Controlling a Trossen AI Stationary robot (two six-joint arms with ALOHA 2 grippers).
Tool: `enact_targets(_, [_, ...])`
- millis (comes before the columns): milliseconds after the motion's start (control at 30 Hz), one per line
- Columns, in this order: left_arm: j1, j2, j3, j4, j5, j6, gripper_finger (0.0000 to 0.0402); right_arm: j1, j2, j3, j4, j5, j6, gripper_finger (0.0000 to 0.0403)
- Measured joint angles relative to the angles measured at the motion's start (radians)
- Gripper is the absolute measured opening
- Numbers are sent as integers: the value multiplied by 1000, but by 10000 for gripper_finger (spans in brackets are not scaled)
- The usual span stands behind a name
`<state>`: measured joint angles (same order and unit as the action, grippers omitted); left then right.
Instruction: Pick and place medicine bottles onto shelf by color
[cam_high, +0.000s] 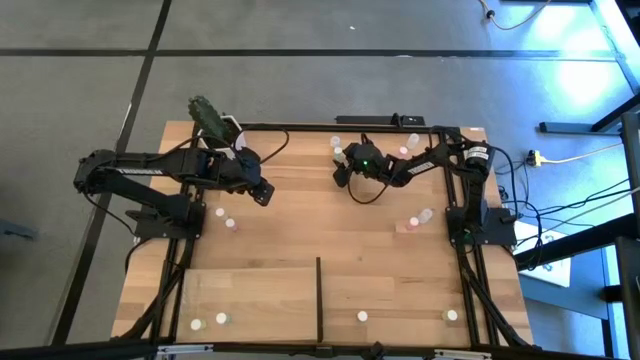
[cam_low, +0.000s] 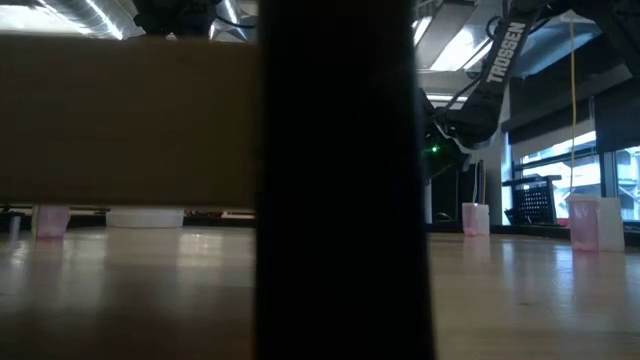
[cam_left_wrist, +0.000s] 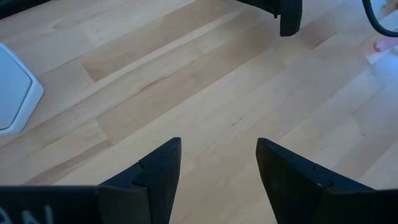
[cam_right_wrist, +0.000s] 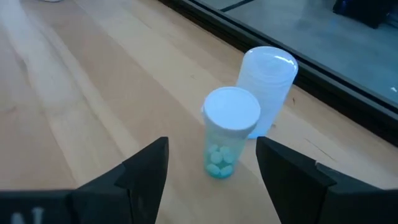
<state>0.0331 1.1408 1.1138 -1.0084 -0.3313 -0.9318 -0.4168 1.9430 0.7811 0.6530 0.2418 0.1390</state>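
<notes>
While four medicine bottles (cam_high: 197, 324) already stood on the shelf (cam_high: 250, 290), most waited scattered on the tabletop (cam_high: 320, 210). Right tool (cam_right_wrist: 211, 168) hung open, empty, before a green-pill bottle (cam_right_wrist: 227, 132); left tool (cam_left_wrist: 217, 168) open, empty.

From my remote station I saw a grey floor (cam_high: 300, 90) crossed by dark seam lines around the wooden counter (cam_high: 300, 215). Cables (cam_high: 570, 205) trailed to the right. Ceiling lights (cam_low: 90, 15) glowed overhead, and bright windows (cam_low: 610, 170) stood behind.
</notes>
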Motion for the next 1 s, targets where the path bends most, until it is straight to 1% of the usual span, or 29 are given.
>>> enact_targets(400, [0, 0, 0, 0, 0, 0, 202, -11, 0, 0, 1, 0, -4, 244])
enact_targets(533, [0, 0, 0, 0, 0, 0, 202, -11, 0, 0, 1, 1, 92, 244])
enact_targets(633, [0, 0, 0, 0, 0, 0, 202, -11, 0, 0, 1, 1, 118, 244])
enact_targets(833, [0, 0, 0, 0, 0, 0, 202, -11, 0, 0, 1, 1, 111, 244])
enact_targets(1000, [0, 0, 0, 0, 0, 1, 202, -11, 0, 0, 1, 2, 7, 244])
